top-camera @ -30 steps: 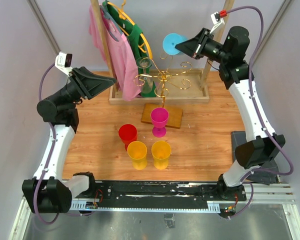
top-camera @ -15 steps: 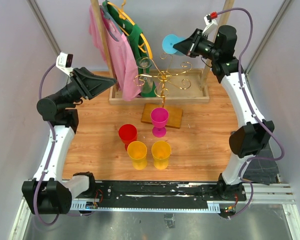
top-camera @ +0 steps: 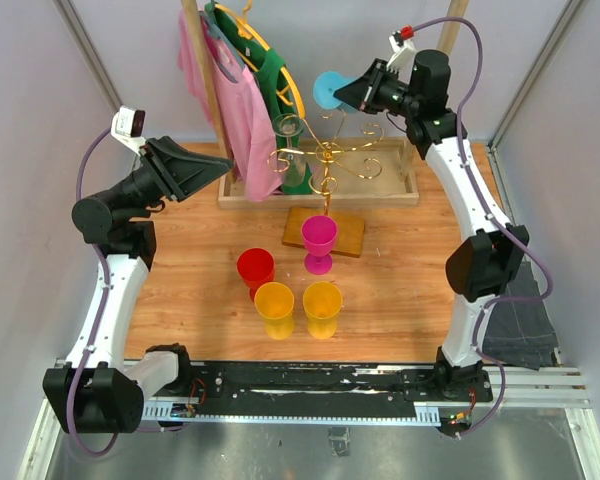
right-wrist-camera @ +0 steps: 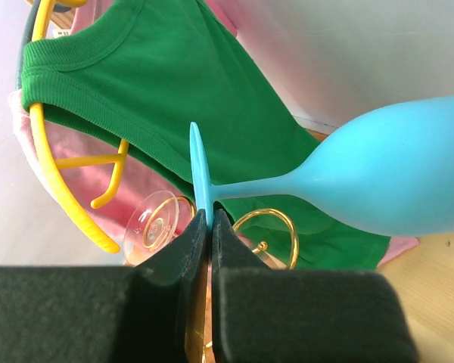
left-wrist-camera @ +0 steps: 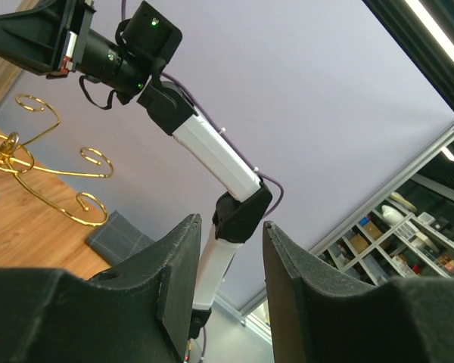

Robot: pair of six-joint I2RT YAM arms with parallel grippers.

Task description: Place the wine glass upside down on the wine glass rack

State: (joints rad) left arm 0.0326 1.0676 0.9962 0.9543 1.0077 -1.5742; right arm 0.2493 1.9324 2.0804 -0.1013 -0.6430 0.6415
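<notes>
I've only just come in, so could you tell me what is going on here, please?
The right gripper is shut on the foot of a blue glass and holds it up in the air close to the gold rack. The glass is not yet on the rack. The left gripper hangs open and empty off to the left. A clear glass seems to hang on the rack already.

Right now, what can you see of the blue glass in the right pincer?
The blue glass is opaque light blue and looks plastic: rounded bowl, slim stem, thin flat foot seen edge-on. It is upside down in the air, the right pincer shut on the foot's rim; nothing else touches it. It hangs above the gold rack, with the green shirt behind it.
</notes>
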